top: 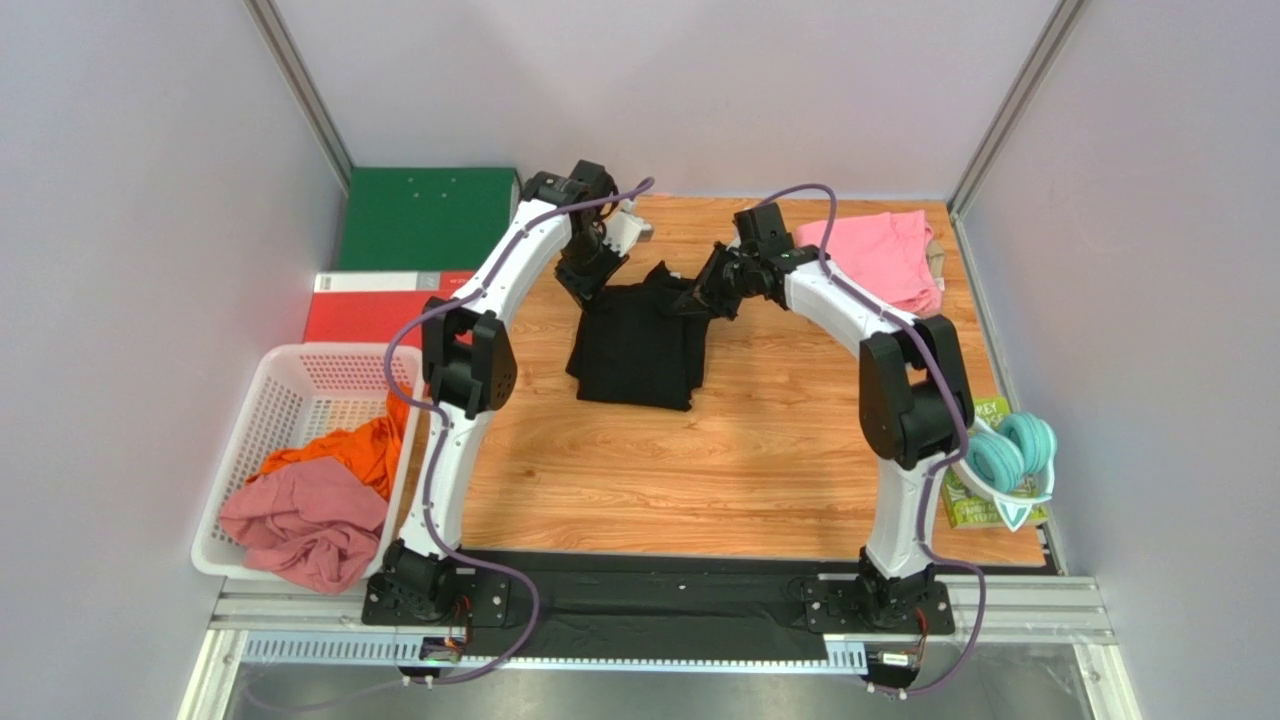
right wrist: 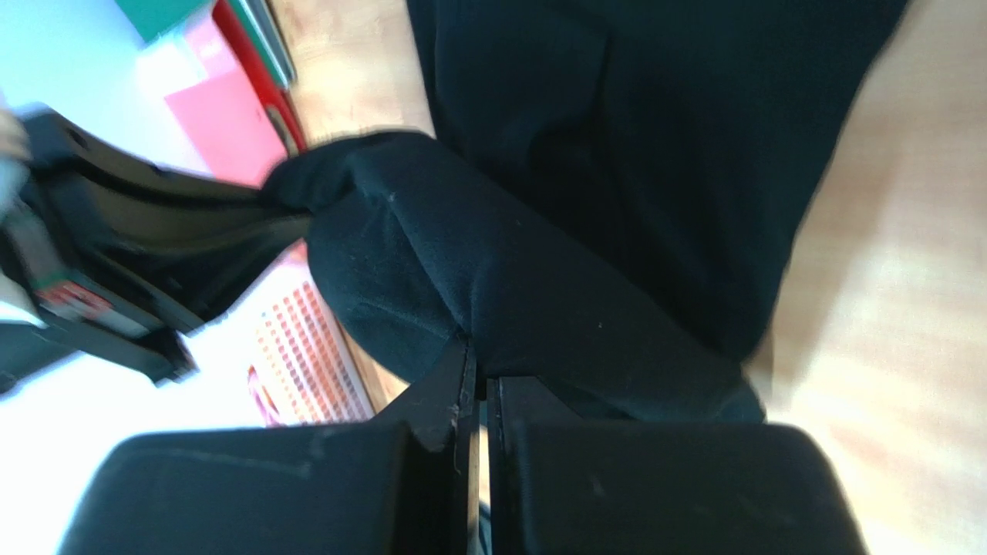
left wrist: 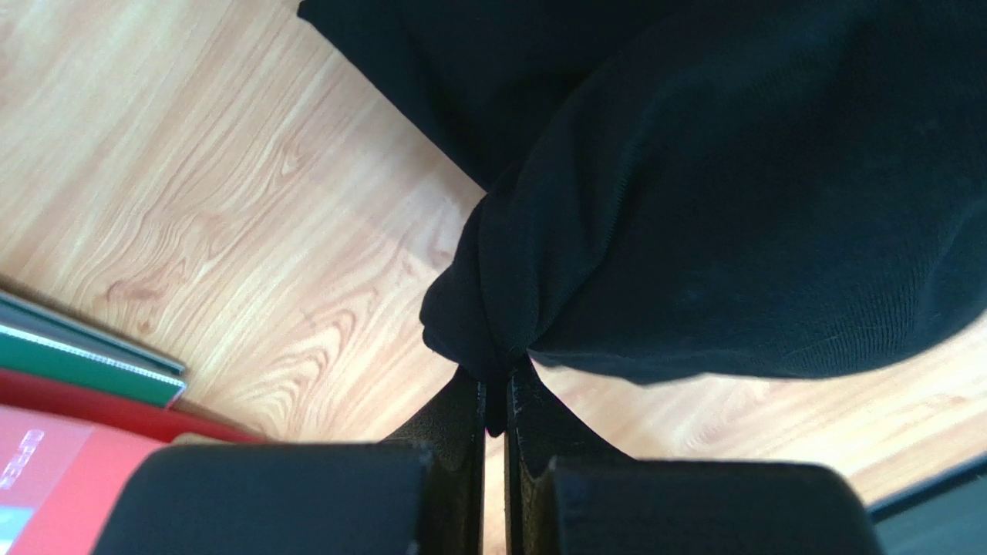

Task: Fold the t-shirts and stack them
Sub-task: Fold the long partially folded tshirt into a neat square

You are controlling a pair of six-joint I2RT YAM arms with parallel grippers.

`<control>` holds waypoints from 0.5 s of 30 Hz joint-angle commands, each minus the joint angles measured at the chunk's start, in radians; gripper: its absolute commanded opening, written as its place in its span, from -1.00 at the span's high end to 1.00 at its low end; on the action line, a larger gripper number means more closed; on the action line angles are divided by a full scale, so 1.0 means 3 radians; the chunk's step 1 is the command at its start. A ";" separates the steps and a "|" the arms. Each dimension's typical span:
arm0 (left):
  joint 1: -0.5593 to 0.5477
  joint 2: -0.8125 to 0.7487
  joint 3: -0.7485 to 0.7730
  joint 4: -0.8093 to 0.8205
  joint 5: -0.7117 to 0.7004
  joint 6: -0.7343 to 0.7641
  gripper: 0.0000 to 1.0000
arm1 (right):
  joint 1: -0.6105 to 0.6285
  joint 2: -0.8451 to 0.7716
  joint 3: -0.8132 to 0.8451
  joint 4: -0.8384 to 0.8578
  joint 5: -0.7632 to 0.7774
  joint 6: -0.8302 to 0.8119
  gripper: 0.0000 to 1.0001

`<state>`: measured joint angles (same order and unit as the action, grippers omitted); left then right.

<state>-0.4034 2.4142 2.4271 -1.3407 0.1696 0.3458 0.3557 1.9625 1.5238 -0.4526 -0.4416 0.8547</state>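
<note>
Closed tight at the bottom of each wrist view, left jaws and right jaws pinch the black t-shirt (top: 634, 354) by its far edge, upper centre of the tabletop (top: 751, 458), probably to fold it over.

The large black cloth t-shirt (top: 639, 360) lies on the wooden table (top: 751, 450) between the left gripper (top: 591, 281) and the right gripper (top: 706, 293). The flat green binder (top: 428, 218) and flat red binder (top: 376, 305) lie left of the left gripper (green behind red). The pink cloth t-shirt (top: 879, 255) lies right of the right gripper.
</note>
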 commanded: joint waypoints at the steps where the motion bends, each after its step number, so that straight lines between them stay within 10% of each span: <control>1: 0.0031 0.0108 0.0183 0.0004 -0.0120 -0.0033 1.00 | -0.0122 0.0330 0.0391 0.0108 -0.0083 -0.0098 1.00; 10: 0.0087 -0.0101 -0.0001 0.0797 -0.0136 -0.0309 1.00 | -0.0301 0.0800 0.0800 0.0184 -0.0108 -0.0057 0.99; 15: 0.0107 0.0073 0.0168 0.0762 -0.0289 -0.0447 0.43 | -0.0316 0.1184 0.1305 -0.0091 -0.0098 -0.0108 0.15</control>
<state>-0.3889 2.4611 2.4306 -1.1595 0.1345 0.2756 0.2691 2.2421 1.7832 -0.4496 -0.4721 0.8452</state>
